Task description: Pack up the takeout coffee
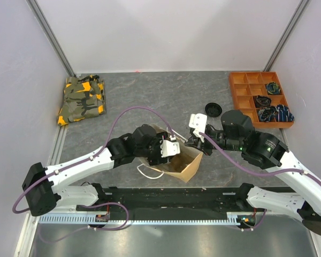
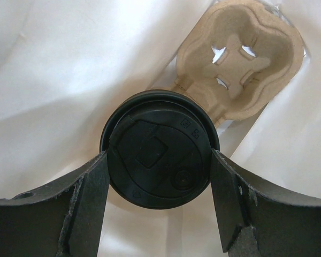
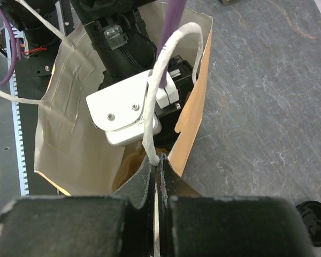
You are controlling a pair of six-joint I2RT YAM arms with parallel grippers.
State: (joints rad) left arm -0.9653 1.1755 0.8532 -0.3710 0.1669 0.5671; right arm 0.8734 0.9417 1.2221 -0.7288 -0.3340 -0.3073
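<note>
my left end effector [image 2: 159, 160]: hugs the takeout coffee [image 2: 155, 152] by its top edge | feel: I think light, thin paper, squeeze softly | my right end effector [image 3: 159, 179]: pinched tight on bag handle [image 3: 161, 80]

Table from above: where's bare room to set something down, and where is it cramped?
Bare grey table runs along the far wall between the camouflage cloth and the orange compartment tray; another patch lies between that cloth and the left arm. Crowded: the centre, where both arms meet over the brown paper bag, with a loose black lid nearby.

Grey table [image 1: 166, 91] with bag [image 1: 188, 169], tray [image 1: 245, 95], cloth [image 1: 83, 100], lid [image 1: 213, 109]
</note>
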